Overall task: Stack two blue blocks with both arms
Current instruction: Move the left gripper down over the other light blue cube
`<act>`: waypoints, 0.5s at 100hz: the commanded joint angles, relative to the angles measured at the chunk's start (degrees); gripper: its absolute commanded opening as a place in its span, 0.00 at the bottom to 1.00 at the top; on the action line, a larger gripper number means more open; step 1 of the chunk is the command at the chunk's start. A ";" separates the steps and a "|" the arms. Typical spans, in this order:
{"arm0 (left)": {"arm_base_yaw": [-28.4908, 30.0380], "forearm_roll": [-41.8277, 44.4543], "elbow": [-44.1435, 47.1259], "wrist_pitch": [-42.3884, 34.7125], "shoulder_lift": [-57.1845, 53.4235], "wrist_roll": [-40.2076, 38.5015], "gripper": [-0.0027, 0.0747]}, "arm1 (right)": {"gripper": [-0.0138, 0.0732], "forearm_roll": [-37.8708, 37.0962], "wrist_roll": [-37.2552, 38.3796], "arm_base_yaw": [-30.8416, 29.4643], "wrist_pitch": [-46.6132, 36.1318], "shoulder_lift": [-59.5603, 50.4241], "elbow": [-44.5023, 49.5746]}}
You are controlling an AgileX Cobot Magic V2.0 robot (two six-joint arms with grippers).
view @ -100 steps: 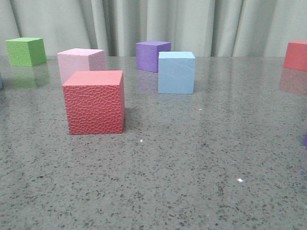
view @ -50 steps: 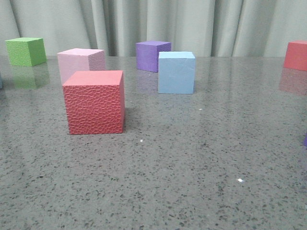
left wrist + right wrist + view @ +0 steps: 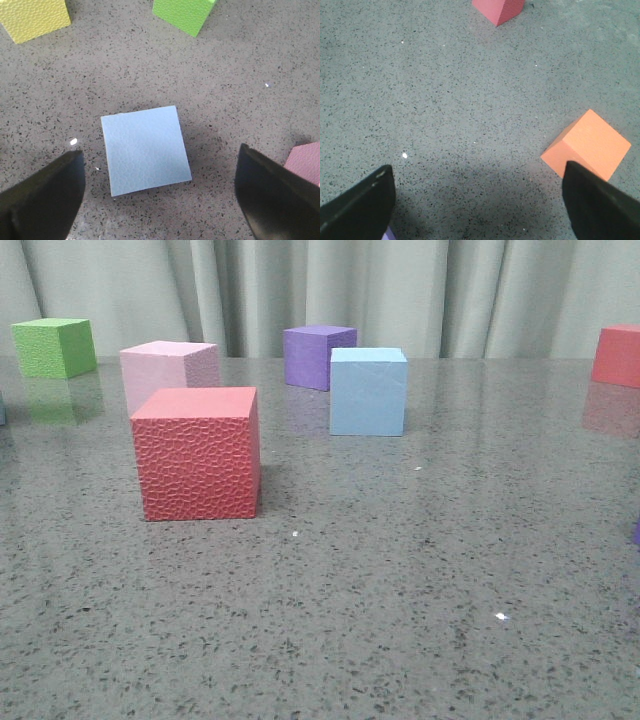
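One pale blue block [image 3: 368, 392] stands on the table at the back middle of the front view, in front of the purple cube [image 3: 318, 356]. Neither gripper shows in that view. In the left wrist view a blue block [image 3: 145, 150] lies flat on the table, and my left gripper [image 3: 159, 150] hovers above it. It is open, with its black fingers [image 3: 45, 200] wide on either side and not touching the block. My right gripper [image 3: 477, 165] is open and empty over bare table.
The front view shows a red cube [image 3: 198, 453] at the near left, a pink cube [image 3: 168, 370], a green cube [image 3: 54, 346] and a second red cube [image 3: 616, 355]. Yellow [image 3: 35, 17], green [image 3: 182, 15] and pink [image 3: 305, 162] cubes ring the left gripper. An orange cube [image 3: 587, 142] lies by the right finger.
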 commanded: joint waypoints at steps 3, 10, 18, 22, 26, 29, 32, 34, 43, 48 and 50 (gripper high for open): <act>-0.53 0.37 -2.03 -3.24 -0.93 -1.94 0.78 | 0.92 -2.51 -0.31 -0.24 -3.48 -0.48 -1.51; -0.53 0.37 -2.03 -3.34 -0.07 -2.44 0.78 | 0.92 -2.51 -0.31 -0.24 -3.48 -0.48 -1.51; -0.53 0.37 -2.03 -3.45 0.82 -3.23 0.78 | 0.92 -2.51 -0.31 -0.24 -3.48 -0.48 -1.51; -0.53 0.37 -2.03 -3.60 1.16 -3.28 0.78 | 0.92 -2.51 -0.31 -0.24 -3.48 -0.48 -1.51; -0.53 0.37 -2.03 -3.74 1.75 -3.41 0.78 | 0.92 -2.51 -0.31 -0.24 -3.48 -0.48 -1.51; -0.53 0.37 -2.03 -3.91 1.86 -3.51 0.78 | 0.92 -2.51 -0.31 -0.24 -3.48 -0.48 -1.51; -0.53 0.37 -2.03 -4.02 2.28 -3.50 0.78 | 0.92 -2.51 -0.31 -0.24 -3.48 -0.48 -1.51; -0.53 0.37 -2.03 -4.02 2.44 -3.50 0.78 | 0.92 -2.51 -0.31 -0.24 -3.48 -0.48 -1.51; -0.53 0.64 -2.03 -4.18 3.06 -3.75 0.78 | 0.92 -2.51 -0.31 -0.24 -3.48 -0.48 -1.51; -0.53 1.67 -2.03 -4.18 3.30 -4.65 0.78 | 0.92 -2.51 -0.31 -0.24 -3.48 -0.48 -1.51; -0.53 1.99 -2.03 -4.18 3.41 -5.20 0.78 | 0.92 -2.51 -0.31 -0.24 -3.48 -0.48 -1.51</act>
